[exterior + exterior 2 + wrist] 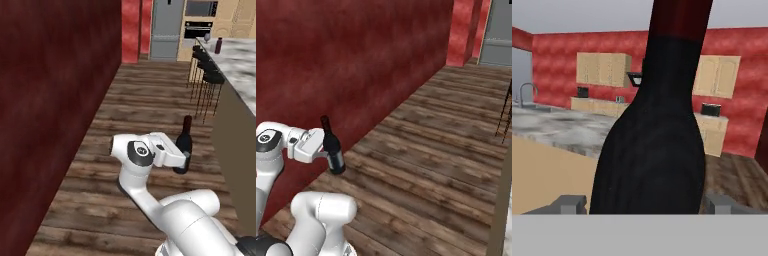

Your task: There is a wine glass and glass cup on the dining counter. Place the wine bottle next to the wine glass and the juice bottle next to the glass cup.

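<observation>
My gripper is shut on the wine bottle, a slim black bottle with a dark red top, and holds it upright by its body above the wooden floor. From the other side the gripper clasps the wine bottle in front of the red wall. Up close, the wine bottle stands between the two fingertips. Far off on the dining counter stands the maroon juice bottle, with a small greyish wine glass beside it. The glass cup is out of view.
A dark red wall runs close along the left. Black stools line the dining counter's near side. A grey fridge and a wall oven stand at the far end. Open wooden floor lies between.
</observation>
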